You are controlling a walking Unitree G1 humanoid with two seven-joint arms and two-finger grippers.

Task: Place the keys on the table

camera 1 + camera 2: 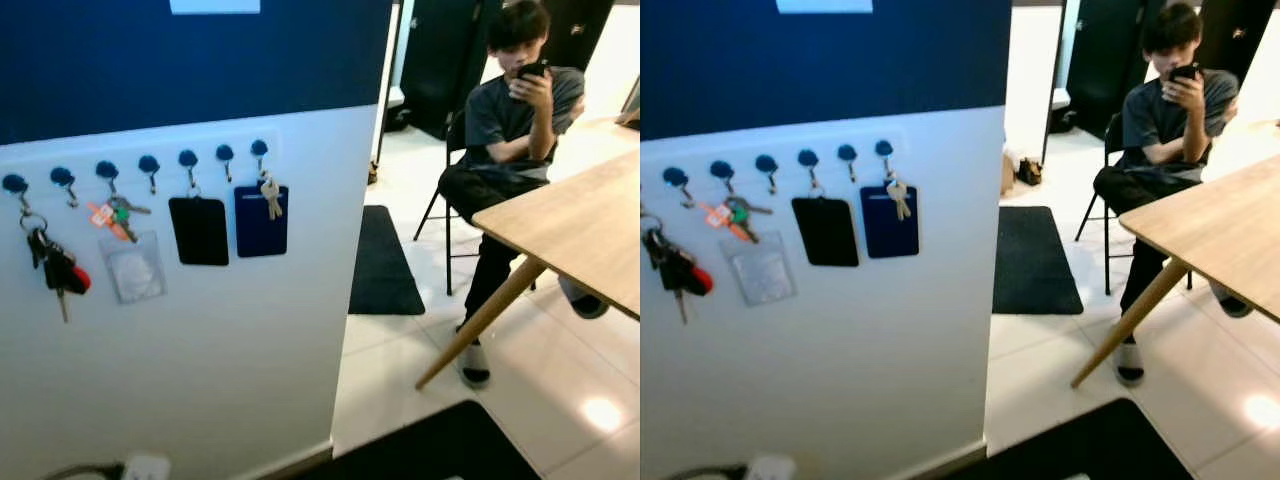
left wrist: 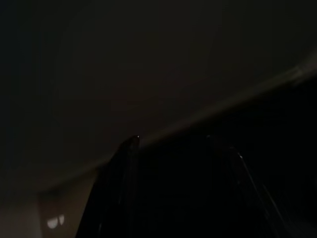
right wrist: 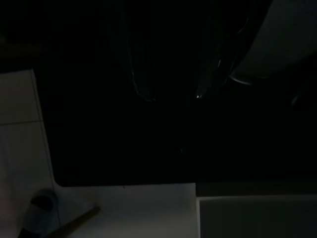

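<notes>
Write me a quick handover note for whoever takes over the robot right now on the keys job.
The left arm is moving, the right nearly still; the wrist views are too dark to tell finger state.
Several key bunches hang on wall hooks: black-and-red fob bunch, orange-and-green tagged bunch, small brass keys over a blue card holder.
Wooden table stands to the right, a seated person behind it.
Done: nothing picked.
Left: take keys off a hook, carry them over, set them on the table.
</notes>
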